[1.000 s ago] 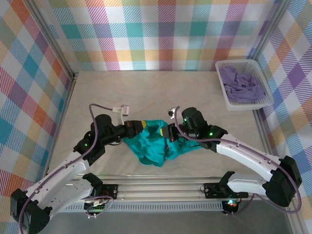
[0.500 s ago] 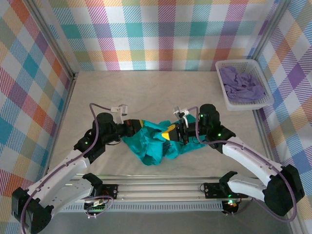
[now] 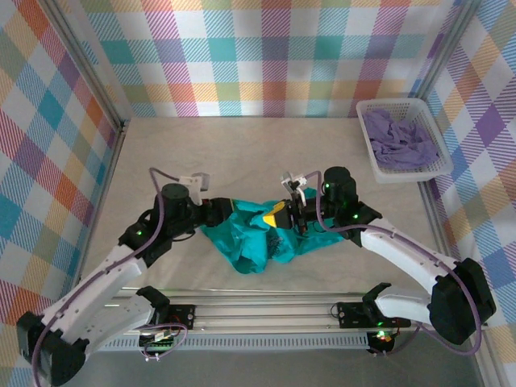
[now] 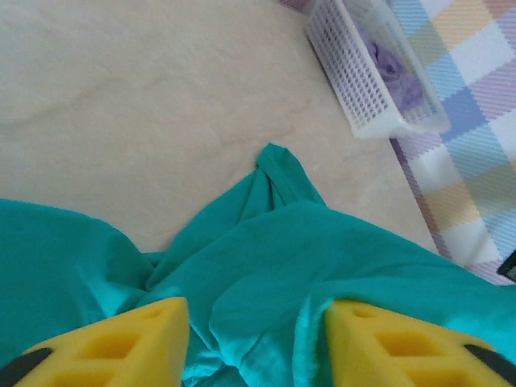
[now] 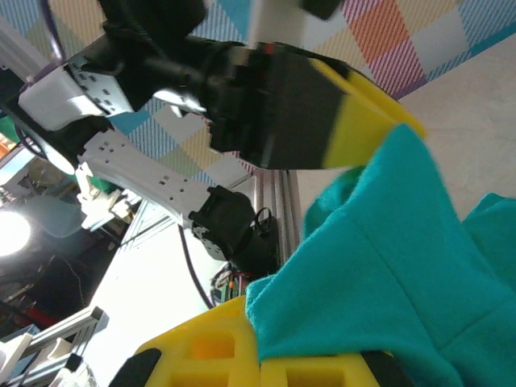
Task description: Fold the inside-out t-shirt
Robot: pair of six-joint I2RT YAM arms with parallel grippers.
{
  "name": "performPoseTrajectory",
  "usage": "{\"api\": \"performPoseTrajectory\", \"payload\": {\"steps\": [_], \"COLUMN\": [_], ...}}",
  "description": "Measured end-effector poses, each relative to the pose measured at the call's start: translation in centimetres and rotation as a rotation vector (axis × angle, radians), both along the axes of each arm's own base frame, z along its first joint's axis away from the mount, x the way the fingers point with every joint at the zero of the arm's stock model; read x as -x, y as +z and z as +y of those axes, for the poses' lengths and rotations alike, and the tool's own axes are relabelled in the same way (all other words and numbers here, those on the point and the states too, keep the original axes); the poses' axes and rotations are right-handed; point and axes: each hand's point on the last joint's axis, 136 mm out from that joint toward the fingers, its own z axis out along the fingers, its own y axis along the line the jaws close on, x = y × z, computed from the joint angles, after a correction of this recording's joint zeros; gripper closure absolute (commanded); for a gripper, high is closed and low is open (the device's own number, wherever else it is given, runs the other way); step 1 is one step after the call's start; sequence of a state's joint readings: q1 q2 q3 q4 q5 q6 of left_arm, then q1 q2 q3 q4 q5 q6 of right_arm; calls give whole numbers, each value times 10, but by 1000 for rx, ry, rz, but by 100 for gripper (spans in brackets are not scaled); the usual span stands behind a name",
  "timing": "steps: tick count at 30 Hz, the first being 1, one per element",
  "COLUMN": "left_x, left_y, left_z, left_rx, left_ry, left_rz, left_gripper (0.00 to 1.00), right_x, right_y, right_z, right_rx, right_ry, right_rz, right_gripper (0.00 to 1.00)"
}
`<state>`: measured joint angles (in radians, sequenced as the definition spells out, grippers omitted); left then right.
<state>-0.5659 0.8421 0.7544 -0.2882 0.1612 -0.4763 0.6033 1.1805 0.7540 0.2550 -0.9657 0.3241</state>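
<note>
The teal-green cotton t-shirt (image 3: 256,240) lay crumpled on the pale beige counter (image 3: 242,153), near its front edge, between the two arms. The left arm's jaws stood apart at the shirt's left side. In the left wrist view their yellow fingers (image 4: 121,343) framed loose folds of teal cloth without pinching them. The right arm's jaws were closed on a fold at the top of the heap, and teal fabric spilled out over their yellow fingers (image 5: 218,355) in the right wrist view. Well apart, in the far right corner, a white perforated plastic basket (image 3: 411,174) held a lavender-purple garment (image 3: 399,139).
</note>
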Motion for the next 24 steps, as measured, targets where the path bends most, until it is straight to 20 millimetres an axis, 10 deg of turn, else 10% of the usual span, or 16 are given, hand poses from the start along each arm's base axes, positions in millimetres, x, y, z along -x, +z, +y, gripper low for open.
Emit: {"api": "performPoseTrajectory", "payload": {"steps": [9, 24], "left_x": [40, 49], "left_y": [41, 9], "left_z": [-20, -69], "left_rx": [117, 153], "left_ry": [-221, -472], "left_rz": [-103, 60], "left_gripper": [48, 46], "right_x": [-9, -13], "right_y": [-2, -5], "right_z": [1, 0], "right_rx": [18, 34], "right_ry": [-52, -73], "right_rz": [1, 11], "right_gripper": [100, 100]}}
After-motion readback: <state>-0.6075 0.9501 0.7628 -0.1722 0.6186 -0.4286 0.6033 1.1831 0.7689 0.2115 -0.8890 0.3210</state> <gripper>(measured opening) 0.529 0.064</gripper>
